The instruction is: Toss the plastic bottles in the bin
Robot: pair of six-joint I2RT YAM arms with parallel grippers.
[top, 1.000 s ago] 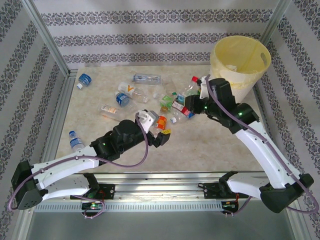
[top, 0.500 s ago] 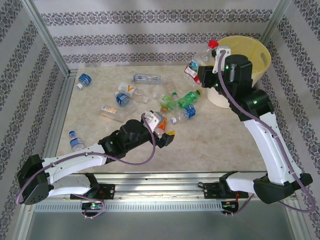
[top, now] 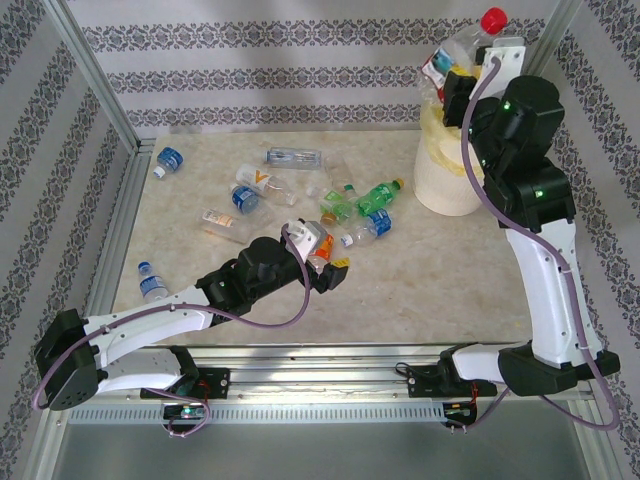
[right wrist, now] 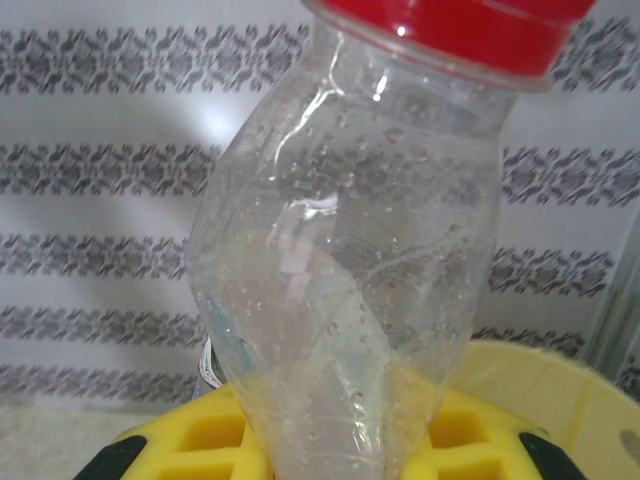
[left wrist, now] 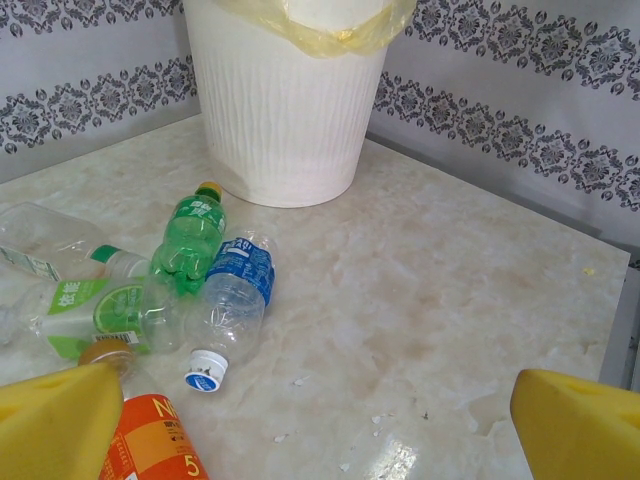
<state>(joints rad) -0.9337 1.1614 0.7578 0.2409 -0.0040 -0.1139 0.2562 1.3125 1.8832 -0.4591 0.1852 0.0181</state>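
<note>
Hovering spread wide above the desk point(left wrist: 450, 300), the left jaws have an orange-labelled bottle point(left wrist: 150, 440) beside their left pad point(left wrist: 50, 420), and just ahead a green bottle point(left wrist: 190, 240) and a blue-labelled bottle point(left wrist: 232, 300) lie with long axes toward the bin point(left wrist: 285, 110). The right jaws pinch a clear bottle point(top: 465, 42) above the bin, its red cap pointing upward.

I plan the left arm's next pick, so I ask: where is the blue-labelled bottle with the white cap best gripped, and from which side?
Probably the clear narrow part just behind the white cap, coming from above, across the blue-labelled bottle. It lies flat, and the green bottle lies close against its labelled half, so the cap end looks freer.
</note>
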